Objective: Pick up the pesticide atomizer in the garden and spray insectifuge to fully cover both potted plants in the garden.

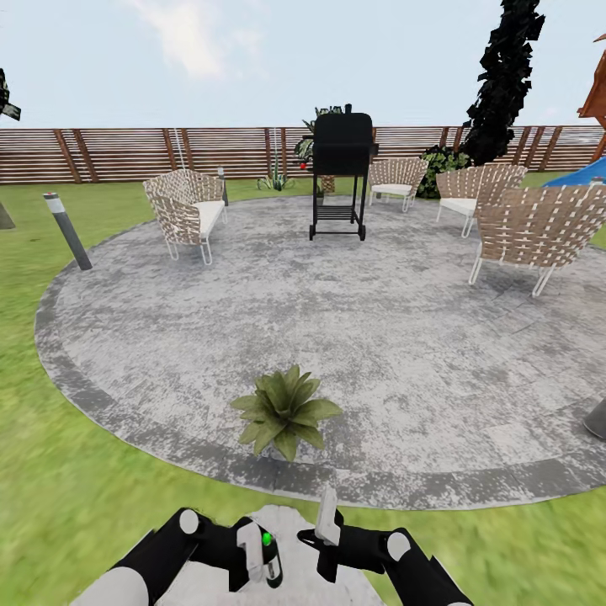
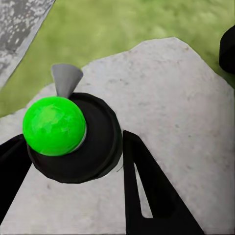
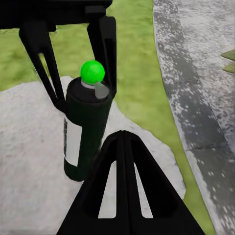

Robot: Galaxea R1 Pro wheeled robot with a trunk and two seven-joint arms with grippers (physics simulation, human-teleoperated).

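Head view: round patio of grey mottled paving (image 1: 337, 320) set in green lawn (image 1: 50, 471), closed behind by a brown slatted fence (image 1: 126, 151); on the paving a black grill (image 1: 341, 168), woven chairs (image 1: 187, 210) left and right, a grey bollard light (image 1: 67, 229) at the left rim. One potted plant (image 1: 286, 410), a low rosette of broad green leaves, near the front edge of the paving, pot hidden. Below it, a pale stepping stone (image 1: 290, 522) in the grass; pesticide atomizer (image 1: 270, 558) upright over it, between the fingers of the left hand (image 1: 257, 555); right hand (image 1: 328, 526) just beside, black fingers pointing left toward the bottle, spread or not cannot be told here. Left wrist view: seen from above, dark round bottle top (image 2: 81, 139) with bright green cap (image 2: 54, 126) and grey nozzle (image 2: 66, 78), black fingers (image 2: 152, 191) flanking it on both sides over the pale stone (image 2: 166, 98); contact not resolvable. Right wrist view: dark-green bottle (image 3: 84, 134) with white label strip, standing upright on the stone, framed by the left hand's two fingers (image 3: 105, 46), which appear close against its shoulder; right hand's own two fingers, closed together, in the foreground, apart from the bottle, holding nothing; leaf tips (image 3: 227, 61) at the paving edge.
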